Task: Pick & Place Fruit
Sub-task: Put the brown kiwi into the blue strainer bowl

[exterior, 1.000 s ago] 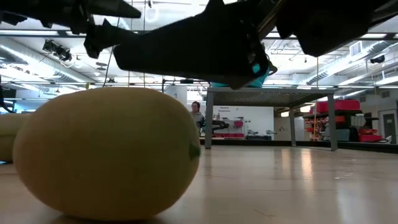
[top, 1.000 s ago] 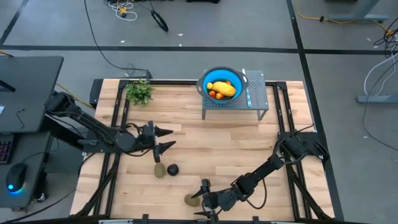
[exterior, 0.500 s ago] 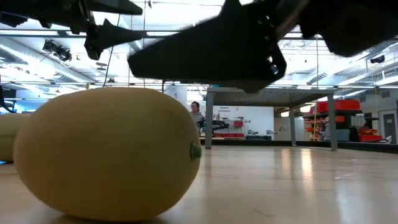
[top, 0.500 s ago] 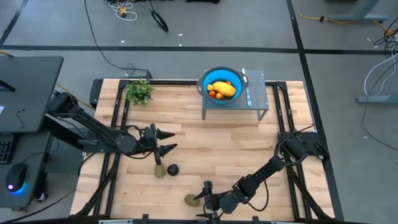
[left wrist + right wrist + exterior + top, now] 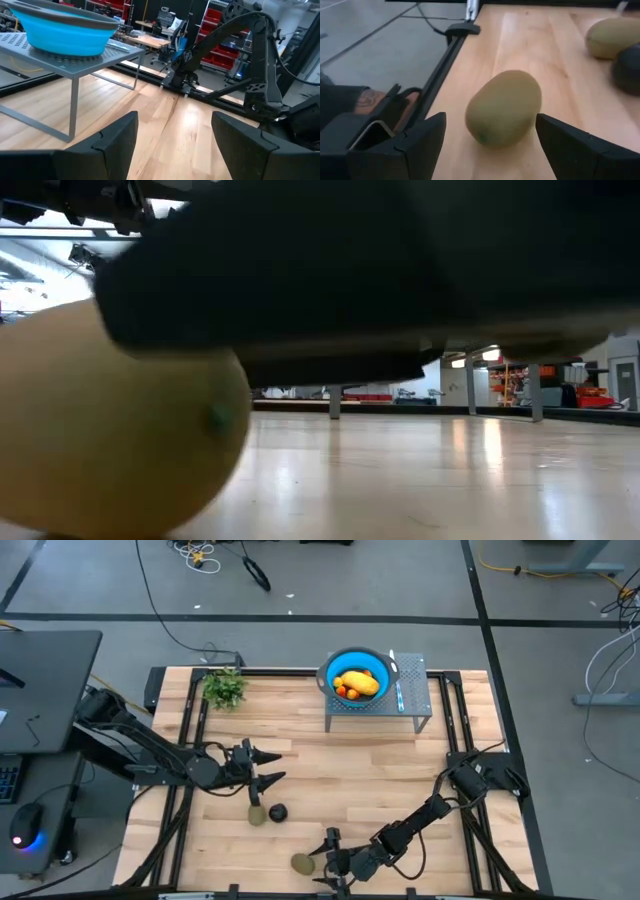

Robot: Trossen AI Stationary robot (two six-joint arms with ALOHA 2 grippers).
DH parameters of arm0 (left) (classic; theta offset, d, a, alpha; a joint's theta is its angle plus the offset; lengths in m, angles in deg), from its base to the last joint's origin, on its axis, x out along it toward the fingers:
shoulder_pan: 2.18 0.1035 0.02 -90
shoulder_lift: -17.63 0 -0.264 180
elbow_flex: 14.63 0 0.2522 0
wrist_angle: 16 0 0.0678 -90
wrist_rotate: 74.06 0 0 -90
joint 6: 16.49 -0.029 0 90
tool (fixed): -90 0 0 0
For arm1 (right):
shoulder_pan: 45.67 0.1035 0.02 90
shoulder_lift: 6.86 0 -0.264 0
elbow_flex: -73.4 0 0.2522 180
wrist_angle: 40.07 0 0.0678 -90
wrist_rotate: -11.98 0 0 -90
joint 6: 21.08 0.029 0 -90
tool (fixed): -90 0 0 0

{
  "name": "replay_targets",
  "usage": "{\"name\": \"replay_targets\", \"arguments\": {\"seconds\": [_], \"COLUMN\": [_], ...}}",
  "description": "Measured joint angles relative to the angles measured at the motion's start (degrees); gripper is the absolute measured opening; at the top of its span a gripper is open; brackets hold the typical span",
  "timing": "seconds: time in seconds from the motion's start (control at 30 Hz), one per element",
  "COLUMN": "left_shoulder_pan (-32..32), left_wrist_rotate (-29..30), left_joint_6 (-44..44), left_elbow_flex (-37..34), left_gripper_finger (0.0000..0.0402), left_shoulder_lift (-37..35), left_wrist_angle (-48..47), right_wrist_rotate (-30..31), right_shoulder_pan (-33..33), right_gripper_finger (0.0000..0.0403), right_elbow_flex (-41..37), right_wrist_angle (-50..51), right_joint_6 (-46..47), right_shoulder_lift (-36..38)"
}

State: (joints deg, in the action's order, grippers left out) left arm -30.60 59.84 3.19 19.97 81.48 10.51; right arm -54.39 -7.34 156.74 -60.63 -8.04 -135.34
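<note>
One olive-green oval [image 5: 302, 863] lies on its side on the wood near the table's near edge. My right gripper [image 5: 323, 861] is low over the table, open, with one finger on each side of that oval [image 5: 504, 107]; I see no touch. A second olive-green oval [image 5: 257, 815] and the blackish round [image 5: 279, 811] rest on the table farther left. My left gripper [image 5: 266, 767] hovers open above them. The elongated yellow-orange piece [image 5: 359, 681] and tiny orange-red ones [image 5: 343, 692] sit in the blue bowl [image 5: 381, 664].
The bowl stands on a grey perforated stand [image 5: 412, 705] at the far side, with a pale striped strip [image 5: 398, 690] beside it. A leafy sprig [image 5: 225, 688] lies at the far left. A person's hand [image 5: 375, 102] shows beyond the table's edge rail [image 5: 445, 60].
My right gripper has come down low over the near olive-green oval, and its dark body now fills the top of the low view. That oval has shifted a little toward the table's left and near edge, closer to the low camera.
</note>
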Motion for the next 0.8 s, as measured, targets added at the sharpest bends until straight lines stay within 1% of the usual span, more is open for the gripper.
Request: {"name": "replay_targets", "arguments": {"seconds": [0.13, 0.2, 0.33, 0.5, 0.8], "left_shoulder_pan": [0.0, 0.0, 0.0, 0.0, 0.0], "left_wrist_rotate": [-0.1, -0.4, -1.2, -1.2, -1.9], "left_joint_6": [0.0, 0.0, 0.2, 0.2, 1.1], "left_elbow_flex": [0.0, 0.0, 0.0, 0.0, 0.0], "left_gripper_finger": [0.0261, 0.0261, 0.0261, 0.0261, 0.0261], "left_shoulder_lift": [0.0, 0.0, 0.0, 0.0, 0.0], "left_wrist_angle": [-0.4, -0.5, -0.5, -0.6, -1.9], "right_wrist_rotate": [3.2, 3.8, 3.8, 3.3, 1.8], "right_shoulder_pan": [0.0, -0.1, -0.1, -0.1, -1.1], "right_gripper_finger": [0.0319, 0.0319, 0.0319, 0.0319, 0.0319], "right_elbow_flex": [0.0, 0.0, 0.0, 0.1, 5.2], "right_wrist_angle": [-2.0, -3.8, -6.2, -6.2, -1.9], "right_joint_6": [-1.3, -1.8, -1.9, -1.0, -3.0], "right_shoulder_lift": [0.0, 0.0, 0.0, 0.0, 0.1]}}
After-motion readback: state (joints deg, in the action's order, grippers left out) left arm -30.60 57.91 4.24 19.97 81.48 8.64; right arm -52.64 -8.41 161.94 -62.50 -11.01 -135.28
